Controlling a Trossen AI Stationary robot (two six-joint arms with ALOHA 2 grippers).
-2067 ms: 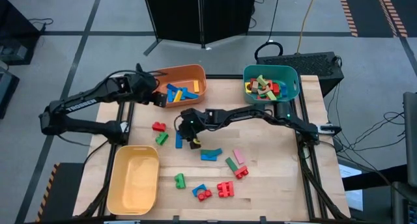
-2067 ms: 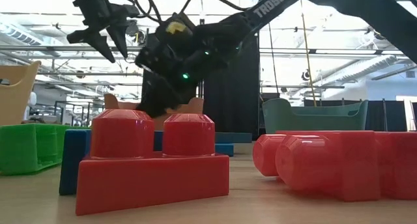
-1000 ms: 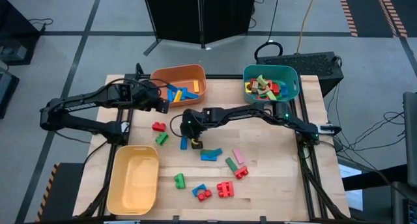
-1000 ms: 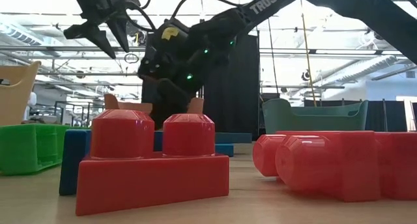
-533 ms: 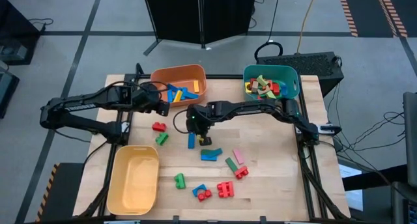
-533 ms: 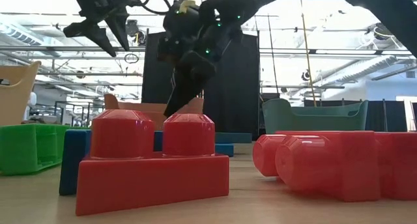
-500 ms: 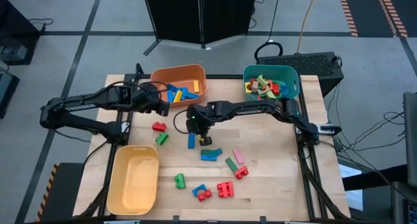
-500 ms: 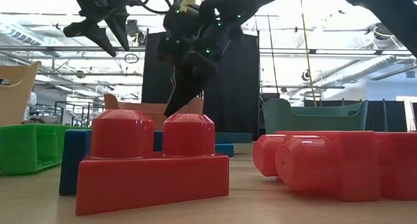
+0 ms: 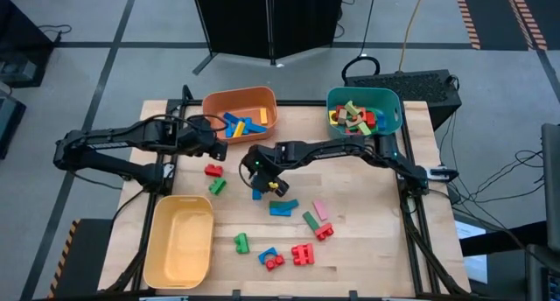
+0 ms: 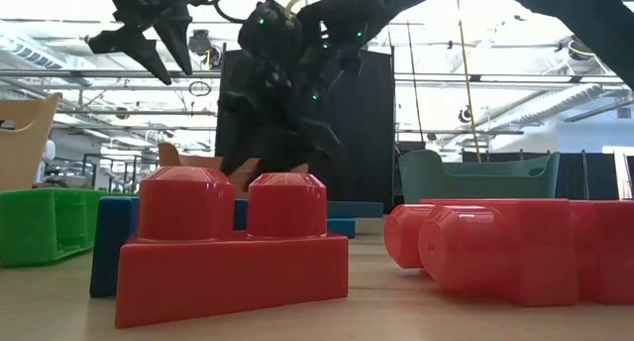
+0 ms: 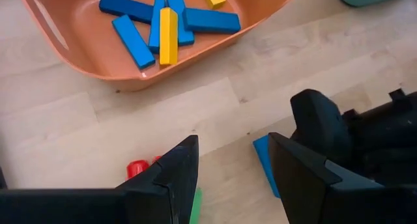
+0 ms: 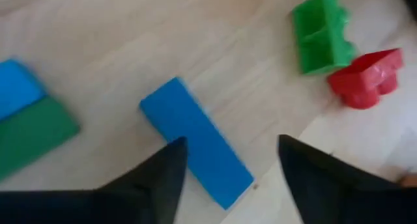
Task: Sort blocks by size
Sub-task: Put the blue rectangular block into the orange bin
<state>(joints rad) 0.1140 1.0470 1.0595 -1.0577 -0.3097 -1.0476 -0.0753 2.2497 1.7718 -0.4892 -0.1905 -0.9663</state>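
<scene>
We read TROSSEN lettering on an arm. Left pincer [image 9: 213,144] hovers beside the orange bin [image 9: 262,99], fingers apart, holding nothing. Inside that bin we count five blue bars [image 11: 210,20] and two yellow ones [image 11: 168,26]. Three bins in all: a yellow bin [image 9: 154,251] at the near left, the orange one, and a teal bin [image 9: 393,115] heaped with mixed blocks. Right pincer [image 9: 255,177] sits mid-table, fingers spread, directly above a blue bar [image 12: 195,141] lying flat on the wood. About a dozen loose blocks lie scattered on the pale wooden table [image 9: 367,222]. Grey floor surrounds it.
</scene>
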